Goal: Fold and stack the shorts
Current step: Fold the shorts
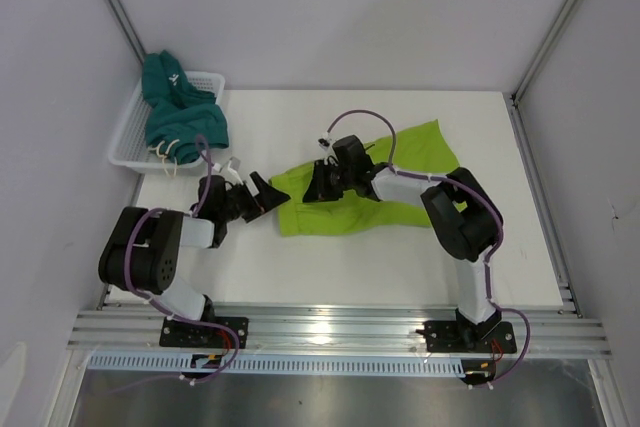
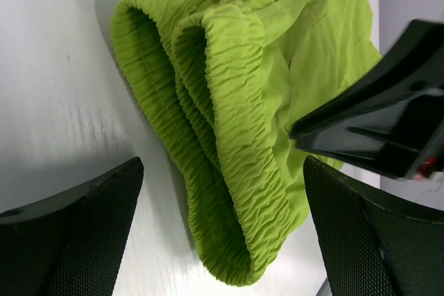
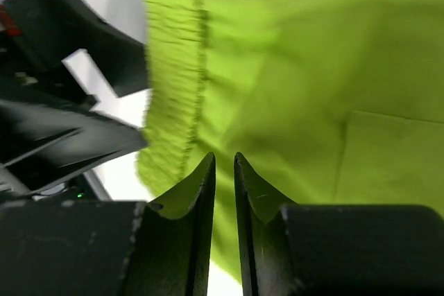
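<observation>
A white mesh basket [image 1: 127, 139] sits at the far left corner of the white table [image 1: 380, 267]. An aluminium rail [image 1: 340, 327] runs along the table's near edge

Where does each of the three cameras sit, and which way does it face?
Top external: high behind the bases, facing down on the white table; left arm and right arm show whole, at lime green fabric shorts.
Left wrist: on the left arm, facing the shorts' ribbed waistband past its open left gripper.
Right wrist: above the shorts, facing down past its right gripper.
Shared: both wrist views show the waistband and the other gripper.
</observation>
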Controlling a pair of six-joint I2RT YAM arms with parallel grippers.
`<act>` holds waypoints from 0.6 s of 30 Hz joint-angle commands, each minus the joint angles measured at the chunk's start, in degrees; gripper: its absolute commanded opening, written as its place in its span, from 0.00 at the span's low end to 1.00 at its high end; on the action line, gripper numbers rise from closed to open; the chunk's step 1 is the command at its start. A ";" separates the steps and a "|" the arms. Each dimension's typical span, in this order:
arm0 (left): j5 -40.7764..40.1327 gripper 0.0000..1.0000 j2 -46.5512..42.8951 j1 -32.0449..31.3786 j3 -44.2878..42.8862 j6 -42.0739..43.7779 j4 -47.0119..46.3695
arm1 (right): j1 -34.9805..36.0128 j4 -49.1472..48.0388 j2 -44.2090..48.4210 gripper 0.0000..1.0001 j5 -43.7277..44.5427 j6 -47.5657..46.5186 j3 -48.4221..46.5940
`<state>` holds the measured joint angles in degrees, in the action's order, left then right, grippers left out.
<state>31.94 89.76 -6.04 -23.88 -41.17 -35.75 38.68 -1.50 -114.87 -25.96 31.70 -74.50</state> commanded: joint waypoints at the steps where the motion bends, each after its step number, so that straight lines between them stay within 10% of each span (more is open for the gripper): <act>1: -0.65 0.99 2.52 -0.99 1.11 -1.19 -5.55 | 0.17 0.79 -3.43 0.19 1.69 0.20 -2.14; 18: -4.34 0.99 10.79 -5.12 1.99 -6.29 -13.12 | 0.08 -2.45 -7.03 0.18 1.79 3.10 0.06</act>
<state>29.91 98.35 -9.72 -23.59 -47.42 -52.03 38.54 -2.04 -120.55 -24.62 33.91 -74.87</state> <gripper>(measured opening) 0.993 0.179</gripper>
